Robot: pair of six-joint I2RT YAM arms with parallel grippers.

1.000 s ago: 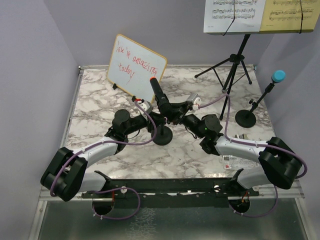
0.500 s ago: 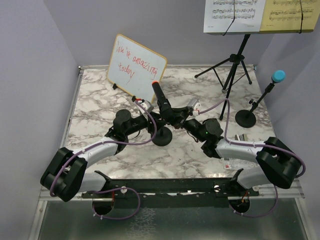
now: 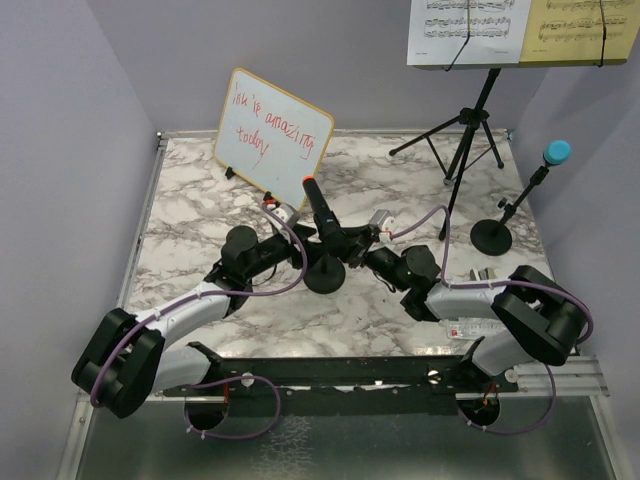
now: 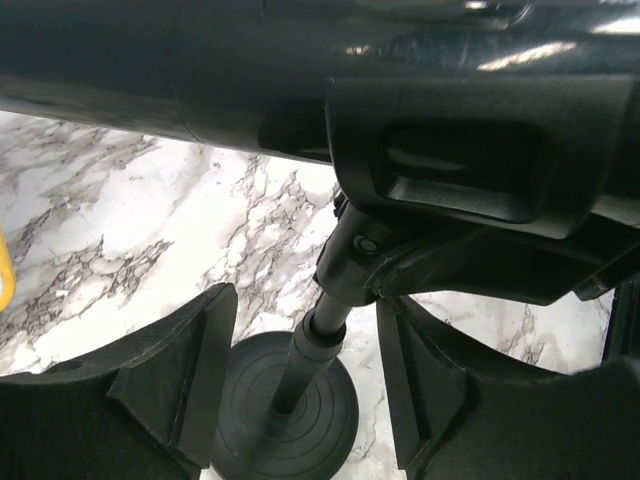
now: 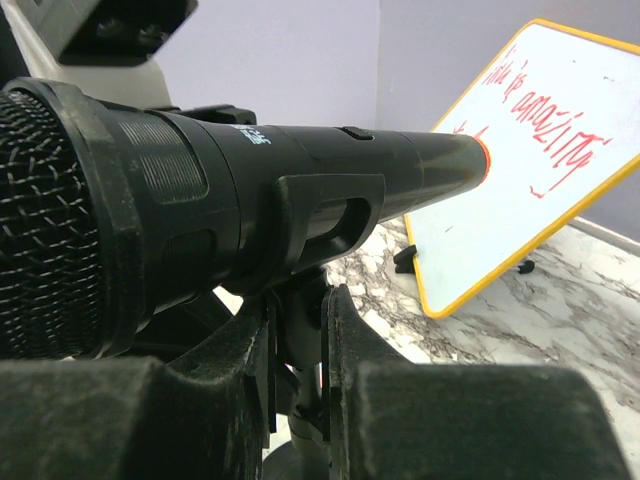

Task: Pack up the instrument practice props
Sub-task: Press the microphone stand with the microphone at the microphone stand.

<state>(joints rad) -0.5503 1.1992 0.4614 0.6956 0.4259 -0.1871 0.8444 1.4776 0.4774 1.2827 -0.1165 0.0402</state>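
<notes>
A white marble table [image 3: 200, 215] with grey veins is enclosed by lilac walls [image 3: 60, 150]. Near the table's centre, a black microphone [image 3: 322, 205] is held in the clip of a small mic holder [image 3: 325, 273] with a round black base. The microphone's orange-ringed end is tilted up toward the far side. Both arms are extended toward it from the near edge.

In the left wrist view, the left gripper [image 4: 303, 325] is seen spread wide on either side of the holder's thin stem. Marble is visible between each finger and the stem, so nothing is clamped. In the right wrist view, the right gripper [image 5: 298, 335] is seen closed tight on the neck of the holder just under the clip. The microphone is laid across that view above the fingers [image 5: 450, 420].

A wood-framed whiteboard [image 3: 272, 135] with red writing is propped behind the microphone. At the far right, a tall black music desk [image 3: 489, 92] is stood on a tripod. White sheet music [image 3: 468, 30] and yellow sheet music [image 3: 585, 30] are displayed side by side on it. A blue microphone [image 3: 557, 152] is mounted on a second mic holder [image 3: 492, 237] at the right edge, well apart from both grippers.
</notes>
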